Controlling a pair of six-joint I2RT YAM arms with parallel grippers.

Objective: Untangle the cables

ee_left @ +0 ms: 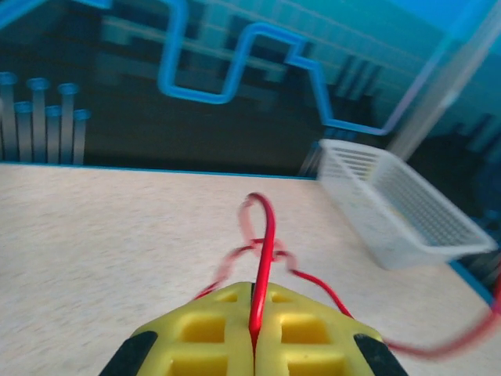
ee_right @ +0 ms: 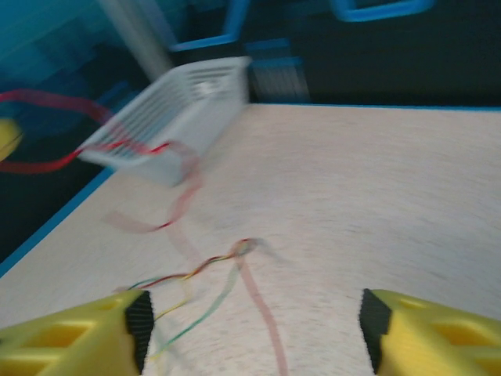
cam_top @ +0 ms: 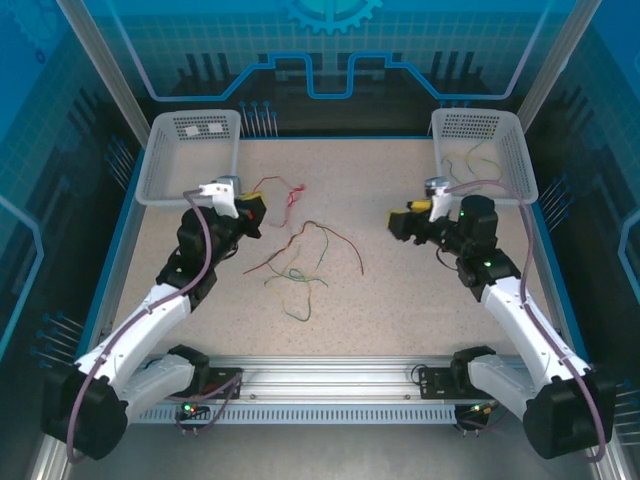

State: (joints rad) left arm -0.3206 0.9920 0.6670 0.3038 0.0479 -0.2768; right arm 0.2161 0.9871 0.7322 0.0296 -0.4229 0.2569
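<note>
A loose tangle of thin red, green and yellow cables (cam_top: pixel 300 262) lies mid-table. A separate red cable (cam_top: pixel 280 186) hangs from my left gripper (cam_top: pixel 256 203). In the left wrist view that red cable (ee_left: pixel 264 235) is pinched between the shut yellow fingers of the left gripper (ee_left: pixel 254 333) and loops upward in front of them. My right gripper (cam_top: pixel 398 222) hovers to the right of the tangle. In the right wrist view the right gripper (ee_right: pixel 250 333) stands wide open with nothing between its fingers, and the twisted cables (ee_right: pixel 235 254) lie on the table ahead, blurred.
A white basket (cam_top: pixel 160 160) stands at the back left corner. Another white basket (cam_top: pixel 520 165) at the back right has thin yellow-green wires (cam_top: pixel 468 160) in it. A blue rim borders the speckled table (cam_top: pixel 400 300).
</note>
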